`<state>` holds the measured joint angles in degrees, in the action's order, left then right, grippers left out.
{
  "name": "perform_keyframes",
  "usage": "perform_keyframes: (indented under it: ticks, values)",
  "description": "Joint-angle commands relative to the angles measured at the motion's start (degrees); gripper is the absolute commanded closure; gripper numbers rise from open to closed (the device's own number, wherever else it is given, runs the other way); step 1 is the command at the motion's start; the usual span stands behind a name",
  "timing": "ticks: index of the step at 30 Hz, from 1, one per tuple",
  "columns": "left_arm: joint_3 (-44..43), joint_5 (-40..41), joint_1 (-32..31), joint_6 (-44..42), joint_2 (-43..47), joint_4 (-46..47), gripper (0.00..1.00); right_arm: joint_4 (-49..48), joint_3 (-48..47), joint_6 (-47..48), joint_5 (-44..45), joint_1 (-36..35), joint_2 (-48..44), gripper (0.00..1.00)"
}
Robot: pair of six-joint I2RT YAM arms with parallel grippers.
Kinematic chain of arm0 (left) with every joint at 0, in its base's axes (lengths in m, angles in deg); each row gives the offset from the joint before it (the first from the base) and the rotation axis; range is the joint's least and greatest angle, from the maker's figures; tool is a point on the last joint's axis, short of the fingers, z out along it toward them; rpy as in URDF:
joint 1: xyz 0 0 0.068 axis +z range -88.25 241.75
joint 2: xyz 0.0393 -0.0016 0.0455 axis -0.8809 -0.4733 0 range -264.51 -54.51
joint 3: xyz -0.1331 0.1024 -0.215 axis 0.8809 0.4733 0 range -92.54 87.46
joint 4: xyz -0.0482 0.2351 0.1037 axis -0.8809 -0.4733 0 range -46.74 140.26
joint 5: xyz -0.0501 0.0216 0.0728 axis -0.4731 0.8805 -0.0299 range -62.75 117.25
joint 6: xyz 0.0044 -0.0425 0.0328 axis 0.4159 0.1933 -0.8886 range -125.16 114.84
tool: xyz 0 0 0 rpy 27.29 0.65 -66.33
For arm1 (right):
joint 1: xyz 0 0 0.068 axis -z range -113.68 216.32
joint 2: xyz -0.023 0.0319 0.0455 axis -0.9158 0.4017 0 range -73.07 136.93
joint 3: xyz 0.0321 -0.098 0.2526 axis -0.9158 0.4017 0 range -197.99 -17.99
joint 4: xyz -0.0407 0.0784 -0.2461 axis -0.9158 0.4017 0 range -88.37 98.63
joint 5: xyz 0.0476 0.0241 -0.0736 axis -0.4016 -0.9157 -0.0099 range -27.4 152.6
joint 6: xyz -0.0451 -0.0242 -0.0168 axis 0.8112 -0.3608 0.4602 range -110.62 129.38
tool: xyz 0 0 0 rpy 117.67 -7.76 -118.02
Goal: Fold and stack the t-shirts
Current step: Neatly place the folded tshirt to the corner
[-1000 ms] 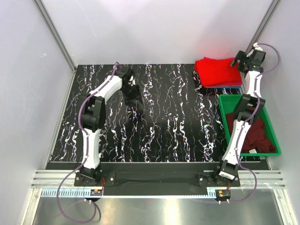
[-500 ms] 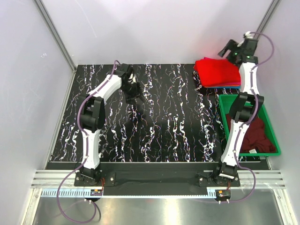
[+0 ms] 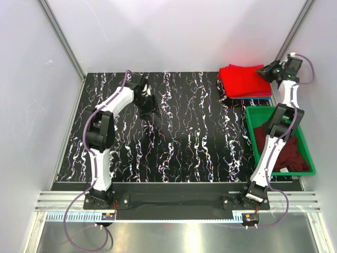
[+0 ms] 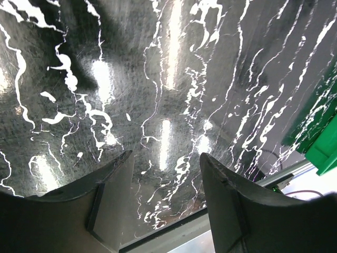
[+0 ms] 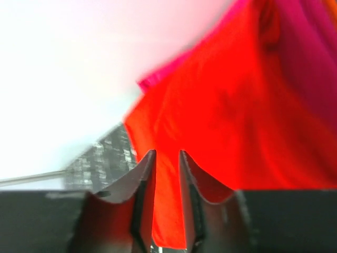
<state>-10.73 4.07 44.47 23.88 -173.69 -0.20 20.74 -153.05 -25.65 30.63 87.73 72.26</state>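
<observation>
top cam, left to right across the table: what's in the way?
left tool → red t-shirt → right tool. Left out: green bin, whose span overlaps the shirt and the right tool.

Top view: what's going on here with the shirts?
The right pincer sits at the folded red shirt atop the far-right stack, jaws nearly together; a grip can't be confirmed. A pink shirt lies beneath. A maroon shirt lies crumpled in the bin. The left pincer hangs open over the table.
</observation>
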Motion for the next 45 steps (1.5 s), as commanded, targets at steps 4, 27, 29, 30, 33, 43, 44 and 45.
perform_keyframes:
  ticks: [4,27,29,30,33,43,44,45]
  values:
    - [-0.4,-0.8,0.1,1.5,2.8,2.1,0.42,-21.4,-3.8,-16.4,-10.7,0.0,4.7,0.75]
    - [-6.1,1.8,-0.6,2.0,5.0,-1.6,0.42,-25.4,2.3,-29.1,2.2,-0.8,3.8,0.83]
    - [-4.6,1.7,-0.6,1.0,5.9,-1.3,0.42,-24.0,5.8,-26.4,1.3,-1.2,0.7,0.82]
    - [-3.8,1.5,-0.6,0.8,7.1,-0.7,0.42,-23.8,10.2,-25.5,0.8,-1.9,-0.7,0.82]
    - [0.4,0.6,-0.6,0.2,10.0,1.3,0.42,-23.8,19.7,-21.8,-1.4,-3.7,-8.2,0.80]
    - [9.1,0.4,-0.5,-0.5,15.6,4.0,0.42,-26.0,34.6,-16.1,-7.0,-7.2,-12.2,0.79]
    - [9.6,0.3,-0.5,-0.5,15.7,4.1,0.42,-25.6,34.6,-15.8,-7.4,-7.4,-11.8,0.79]
    - [9.9,0.3,-0.5,-0.6,15.8,4.2,0.42,-25.1,34.6,-15.3,-7.5,-7.5,-11.3,0.79]
